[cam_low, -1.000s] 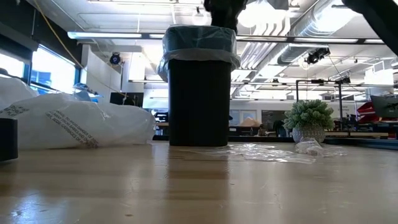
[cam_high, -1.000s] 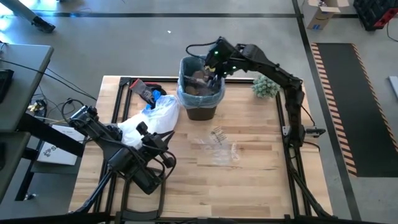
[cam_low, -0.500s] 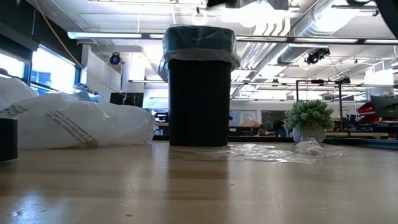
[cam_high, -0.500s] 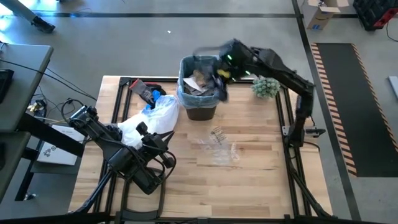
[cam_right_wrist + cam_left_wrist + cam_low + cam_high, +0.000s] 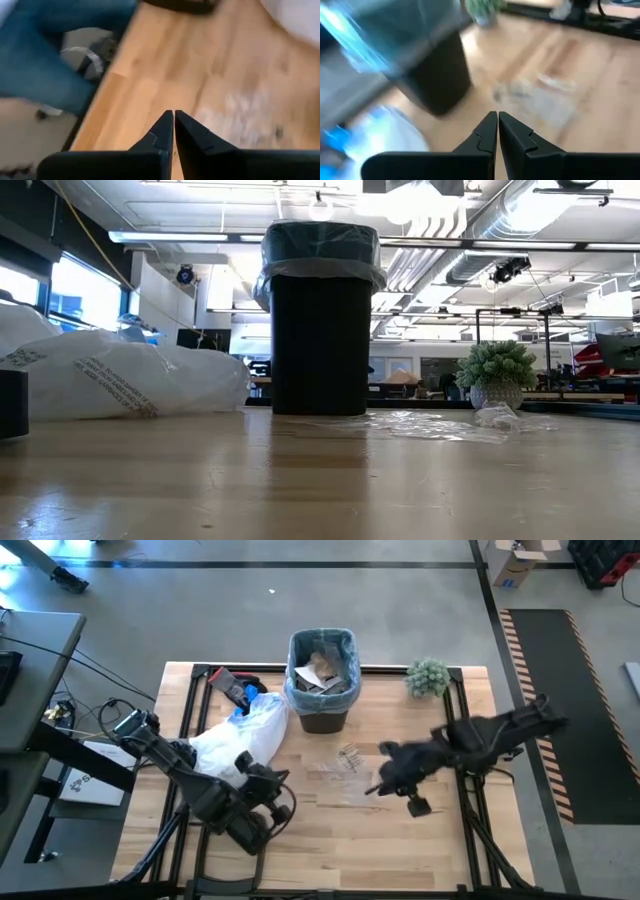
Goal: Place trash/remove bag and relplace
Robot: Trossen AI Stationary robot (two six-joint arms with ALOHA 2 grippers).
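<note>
The black bin (image 5: 322,718) stands at the table's far middle, lined with the light-blue bag (image 5: 297,690), whose rim folds over the bin's top (image 5: 320,252). Brown and white paper trash (image 5: 322,670) lies inside it. Clear plastic wrappers (image 5: 350,778) lie flat on the wood in front of the bin. My right gripper (image 5: 372,789) hangs shut above the table just right of the wrappers, holding nothing (image 5: 173,114). My left gripper (image 5: 283,783) is shut and empty near the table's front left (image 5: 497,116), pointing toward the bin. Neither gripper shows in the low view.
A whiter plastic bag (image 5: 245,735) with blue bits lies left of the bin. A small green plant (image 5: 428,677) stands at the far right, and a black-and-red object (image 5: 232,688) at the far left. Bare wood lies along the near edge.
My right gripper has left the bin's mouth and swung fast toward the table's near right, sinking, to hang beside the wrappers. Paper trash stays in the bin. My left gripper has dipped slightly and tipped downward.
</note>
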